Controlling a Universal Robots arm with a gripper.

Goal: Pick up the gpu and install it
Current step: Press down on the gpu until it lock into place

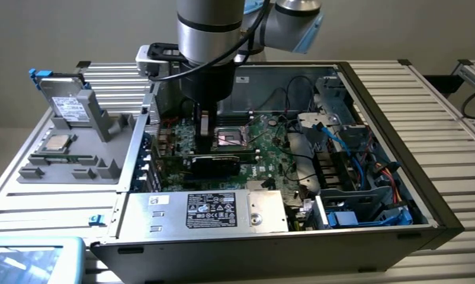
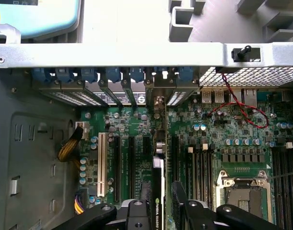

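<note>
Wrist view: the gpu (image 2: 157, 191) stands on edge in a slot of the motherboard (image 2: 223, 139), its end bracket (image 2: 160, 103) against the rear slot row of the case (image 2: 112, 55). The fingers (image 2: 179, 199) flank the card's upper edge; whether they grip it cannot be told. Exterior view: the arm (image 1: 209, 41) reaches straight down into the open case (image 1: 395, 195), gripper (image 1: 206, 133) over the gpu (image 1: 214, 163), beside the CPU socket (image 1: 232, 138).

Silver tubular arm (image 1: 209, 26), black band, blue joint cap, black cabling; black hand (image 2: 157, 211).
</note>
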